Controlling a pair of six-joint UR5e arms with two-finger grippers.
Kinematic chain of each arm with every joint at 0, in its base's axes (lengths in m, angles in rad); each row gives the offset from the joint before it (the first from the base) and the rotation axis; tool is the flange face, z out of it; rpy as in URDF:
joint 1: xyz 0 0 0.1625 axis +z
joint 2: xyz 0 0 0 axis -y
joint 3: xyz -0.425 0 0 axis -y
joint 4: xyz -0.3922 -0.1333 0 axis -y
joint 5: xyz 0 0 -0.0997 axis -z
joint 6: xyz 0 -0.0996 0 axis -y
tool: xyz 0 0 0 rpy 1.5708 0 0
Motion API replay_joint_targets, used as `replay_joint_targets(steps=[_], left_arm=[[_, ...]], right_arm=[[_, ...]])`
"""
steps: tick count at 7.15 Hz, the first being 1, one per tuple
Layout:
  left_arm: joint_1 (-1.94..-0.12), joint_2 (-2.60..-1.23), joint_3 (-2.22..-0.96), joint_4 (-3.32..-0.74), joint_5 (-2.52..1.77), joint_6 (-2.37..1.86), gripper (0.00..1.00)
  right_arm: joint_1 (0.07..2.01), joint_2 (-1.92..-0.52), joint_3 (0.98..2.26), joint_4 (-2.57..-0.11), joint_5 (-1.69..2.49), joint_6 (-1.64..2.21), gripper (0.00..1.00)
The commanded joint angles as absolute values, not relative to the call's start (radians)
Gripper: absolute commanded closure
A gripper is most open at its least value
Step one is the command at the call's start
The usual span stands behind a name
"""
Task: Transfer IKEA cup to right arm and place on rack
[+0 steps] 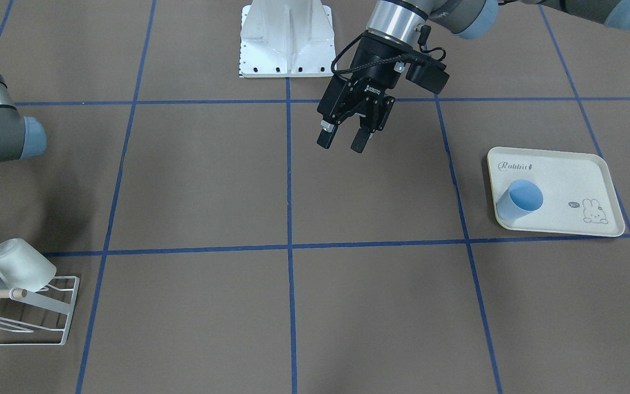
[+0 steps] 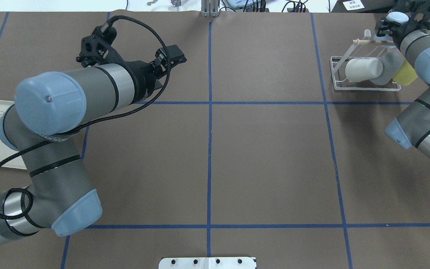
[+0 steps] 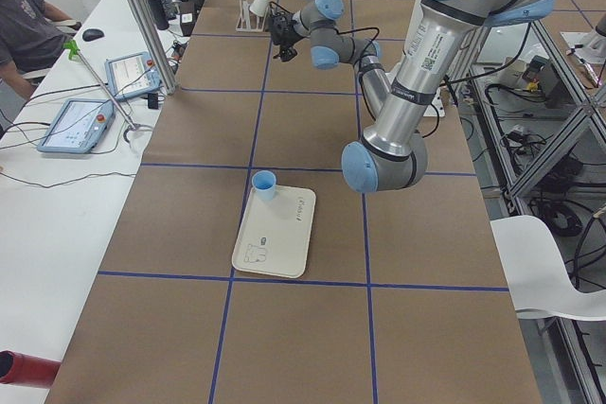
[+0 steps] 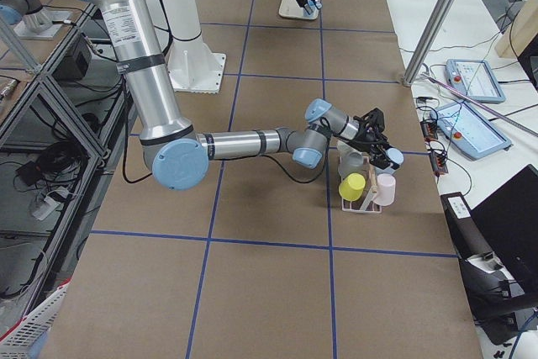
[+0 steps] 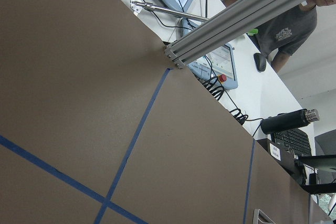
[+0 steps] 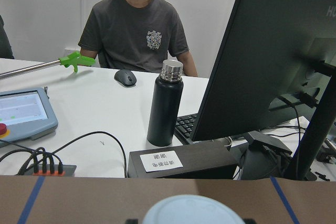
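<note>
Table scene, ordered from the robot's side outward. The brown table (image 2: 267,157) is divided into squares by blue tape.

(a) On the robot's left lies a cream tray (image 1: 566,180) with a rabbit print. A blue cup (image 1: 520,201) stands mouth-up in one corner of it, on the tray's end nearer the middle of the table.

(b) The left tool (image 1: 342,143) hangs above the middle of the table, well apart from the tray. Its fingers are spread and nothing is between them.

(c) At the far edge on the robot's right stands the white wire rack (image 2: 349,89), with its wooden dowel (image 2: 368,42) along the far side. Three cups lie tipped on it side by side: a white cup (image 2: 362,70), a grey cup (image 2: 386,67) and a yellow cup (image 2: 405,74).

(d) The right tool (image 2: 391,26) is at the rack's far side, by the dowel. Its fingers are opening at the two sides of a pale blue cup (image 6: 191,209), seen end-on in the right wrist view. Whether this cup touches a prong cannot be told.

(e) Beyond the table is a white desk, with a black bottle (image 6: 165,103), a monitor (image 6: 283,56) and a seated person (image 6: 139,30).
</note>
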State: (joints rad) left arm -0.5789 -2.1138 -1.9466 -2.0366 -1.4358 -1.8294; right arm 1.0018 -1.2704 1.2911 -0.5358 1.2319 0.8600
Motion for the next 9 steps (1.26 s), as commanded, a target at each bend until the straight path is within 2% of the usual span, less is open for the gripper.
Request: replay_joint_targets(steps=[1,5,8,9], left_arm=[[-0.58,-2.114,-1.948,-2.037,-1.436,-1.83,0.0],[-0.581,-2.114,-1.965,-2.04,-1.436,-1.83,0.0],[-0.612,-2.111,-1.976,-2.022,-1.492,-1.822,0.0],[-0.649,-2.082,-2.015,-1.972,-1.556,-1.815,0.0]], right_arm=[[1.003,-1.278,1.292,-0.519,1.233,0.844,0.0],[1.049,-1.266,1.305,-0.5,1.309,0.811,0.0],[1.17,-1.261,1.403,-0.524,1.605,0.813,0.0],[1.216,-1.261,1.48,-0.614,1.726,0.815,0.0]])
